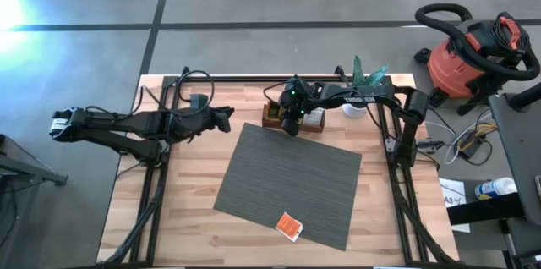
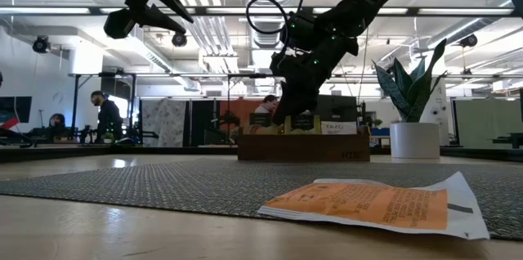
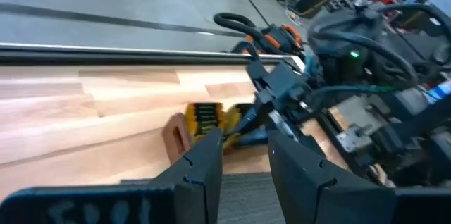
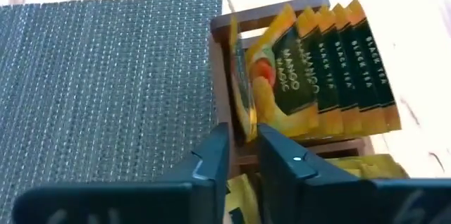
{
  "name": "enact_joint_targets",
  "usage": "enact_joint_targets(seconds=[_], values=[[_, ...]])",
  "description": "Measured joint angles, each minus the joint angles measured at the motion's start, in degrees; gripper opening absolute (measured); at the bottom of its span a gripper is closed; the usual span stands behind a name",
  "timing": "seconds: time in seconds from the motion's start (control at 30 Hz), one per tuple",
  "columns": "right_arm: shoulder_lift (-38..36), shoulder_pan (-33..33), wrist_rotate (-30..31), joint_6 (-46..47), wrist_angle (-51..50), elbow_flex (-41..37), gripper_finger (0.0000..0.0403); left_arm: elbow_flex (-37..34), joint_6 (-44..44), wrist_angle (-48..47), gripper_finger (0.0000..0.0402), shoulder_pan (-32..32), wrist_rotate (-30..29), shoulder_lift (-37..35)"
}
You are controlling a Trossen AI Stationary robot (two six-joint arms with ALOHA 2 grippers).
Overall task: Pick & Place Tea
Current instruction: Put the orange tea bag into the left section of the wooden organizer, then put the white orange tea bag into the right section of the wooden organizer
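A wooden table (image 1: 194, 218) stands on a grey floor, with a shop vacuum (image 1: 473, 53) off its right side and an open office behind. A grey mat (image 1: 287, 180) lies at mid-table. One orange sachet (image 1: 290, 226) lies flat on the mat's near edge.

The remaining tea stands in a wooden tray (image 1: 272, 115) just beyond the mat's far edge. The right wrist view shows a row of yellow sachets (image 4: 324, 69) upright in one compartment, leaning against each other.

The right gripper (image 4: 243, 150) hangs directly over the tray. Its fingers stand a narrow gap apart, at the edge of the frontmost yellow sachet. Whether that sachet is pinched or only touched cannot be told. The left gripper (image 3: 243, 157) hovers above the table's left half, well apart from the tray, partly open and empty.

Hazards, as judged:

- Double pick. The sachets are packed face to face. A narrow closure at the row's edge may catch two, or drag a neighbour up by friction.
- Slip. The sachet is thin and smooth. A grip on its corner only may let it fall during the lift.
- Tray shift. A fingertip striking the tray wall may push the tray.
- Crumpling. Descending onto the sachet's upper edge may fold it rather than seat it between the fingers.
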Motion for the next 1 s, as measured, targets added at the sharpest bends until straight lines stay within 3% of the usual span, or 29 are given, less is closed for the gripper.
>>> enact_joint_targets(seconds=[0.2, 0.43, 1.0], values=[[-0.37, -0.14, 1.70, 0.70, -0.09, 0.00, 0.0110, 0.00, -0.35, -0.09, 0.0110, 0.07, -2.19, 1.19], [-2.63, -0.07, 1.68, 1.25, -0.88, 0.00, 0.0137, 0.00, -0.35, -0.07, 0.0110, 0.07, -2.22, 1.19], [-5.53, 0.03, 1.69, 1.55, -5.48, -0.02, 0.0130, 0.00, -0.34, -0.10, 0.0110, 0.07, -2.28, 1.21]])
